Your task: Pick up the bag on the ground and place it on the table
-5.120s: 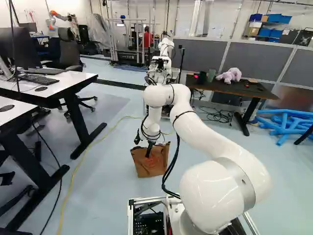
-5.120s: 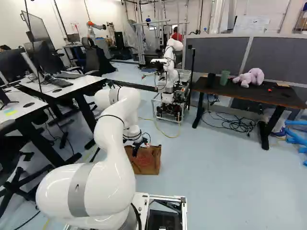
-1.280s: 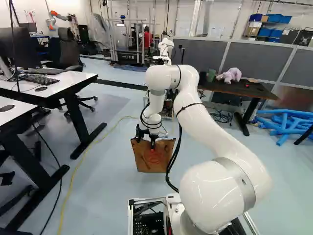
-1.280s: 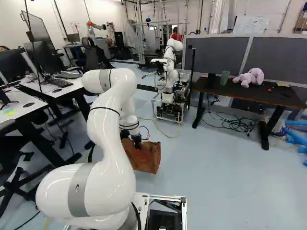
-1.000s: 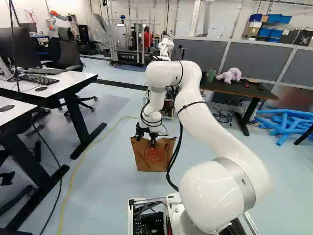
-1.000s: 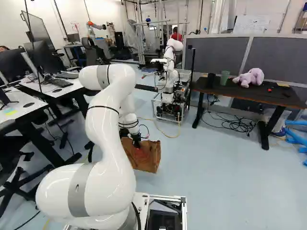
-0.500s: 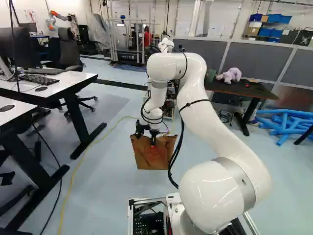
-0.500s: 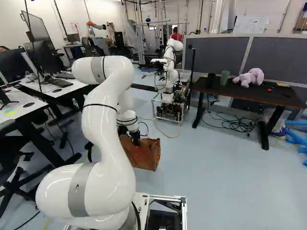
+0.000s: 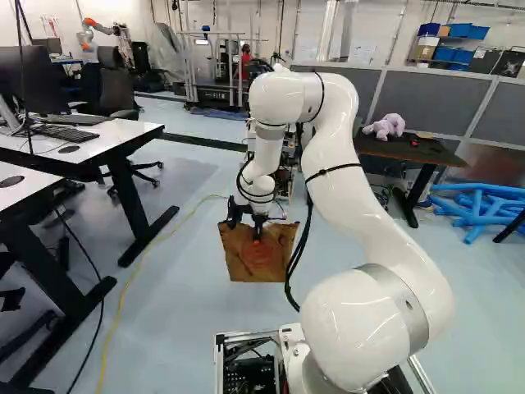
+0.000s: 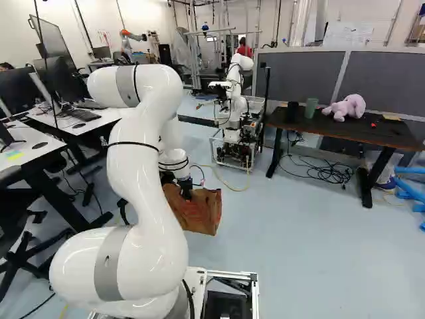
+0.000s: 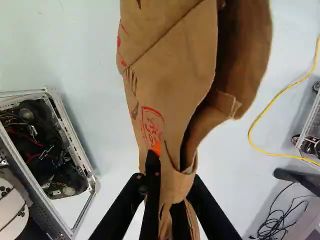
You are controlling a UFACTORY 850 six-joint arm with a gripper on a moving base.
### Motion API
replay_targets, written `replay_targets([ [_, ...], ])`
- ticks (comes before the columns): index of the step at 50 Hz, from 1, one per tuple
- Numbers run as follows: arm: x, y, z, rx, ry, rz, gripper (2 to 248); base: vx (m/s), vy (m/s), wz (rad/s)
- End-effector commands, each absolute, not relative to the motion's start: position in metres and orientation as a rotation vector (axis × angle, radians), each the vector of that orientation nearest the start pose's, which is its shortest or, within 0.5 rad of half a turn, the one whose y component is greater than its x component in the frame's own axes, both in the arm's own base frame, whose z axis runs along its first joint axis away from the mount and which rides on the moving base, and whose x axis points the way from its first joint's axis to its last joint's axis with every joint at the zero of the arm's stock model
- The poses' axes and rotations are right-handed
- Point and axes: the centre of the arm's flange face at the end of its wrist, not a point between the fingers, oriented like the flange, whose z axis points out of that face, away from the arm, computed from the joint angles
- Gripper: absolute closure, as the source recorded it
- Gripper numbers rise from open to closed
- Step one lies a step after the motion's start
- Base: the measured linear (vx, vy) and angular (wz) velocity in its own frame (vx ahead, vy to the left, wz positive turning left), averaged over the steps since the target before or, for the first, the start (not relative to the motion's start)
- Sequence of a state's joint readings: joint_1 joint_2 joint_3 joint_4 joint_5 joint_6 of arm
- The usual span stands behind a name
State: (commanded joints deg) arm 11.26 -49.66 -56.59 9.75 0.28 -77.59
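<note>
Brown bag (image 9: 261, 264) pinched by its rim in the end effector (image 9: 257, 234), over the floor (image 9: 193, 320) ahead of the base.
The fingers are closed on the paper from two sides; both show in the wrist view, and the bag's far end is cut off. Whether its bottom clears the floor is hard to tell. Red print (image 11: 151, 125) marks the bag (too creased to make out). The arm (image 9: 349, 197) covers one end of the dark counter (image 10: 345, 131) in the left base view; the right base view shows a green cup (image 10: 311, 107) and purple plush toy (image 10: 346, 107) on it.
</note>
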Motion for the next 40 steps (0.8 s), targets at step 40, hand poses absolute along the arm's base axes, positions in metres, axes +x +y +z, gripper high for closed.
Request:
replay_targets([
  [40,0.472,0.097,0.181,-2.457,-2.040,-0.194,229,0.000,0.000,0.000],
])
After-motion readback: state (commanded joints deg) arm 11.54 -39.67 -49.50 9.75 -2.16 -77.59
